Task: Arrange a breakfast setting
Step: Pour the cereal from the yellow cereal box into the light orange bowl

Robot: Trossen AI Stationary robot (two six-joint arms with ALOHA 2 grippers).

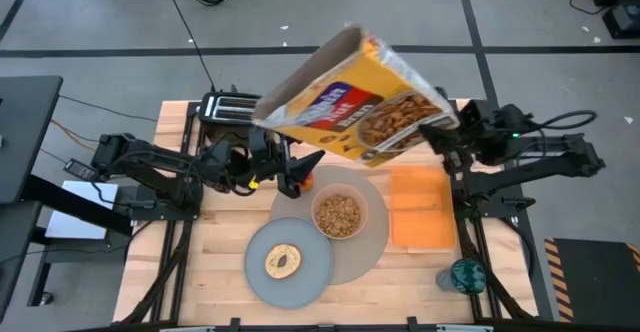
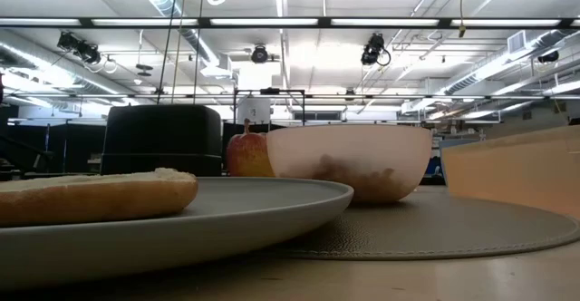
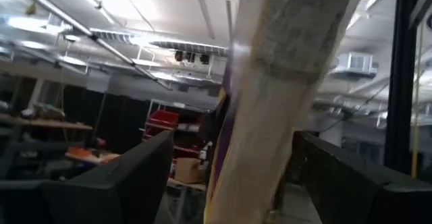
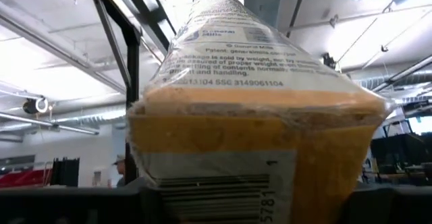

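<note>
Yellow cereal box (image 1: 355,97) aloft, tilted above the pink bowl (image 1: 339,214).
We judge it light, stiff, crushable; hold its narrow ends. Right gripper (image 1: 445,132) clamps the base; left gripper (image 1: 285,167) pinches the side.

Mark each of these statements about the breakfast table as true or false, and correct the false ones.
1. The bagel lies on the grey plate. True.
2. The small pink bowl is empty. False: it holds cereal.
3. The yellow cereal box stands upright on the table. False: it is held tilted in the air above the table.
4. The red apple sits behind the plate, beside the bowl, in the low view. True.
5. The bowl rests on the large round tan placemat. True.
</note>
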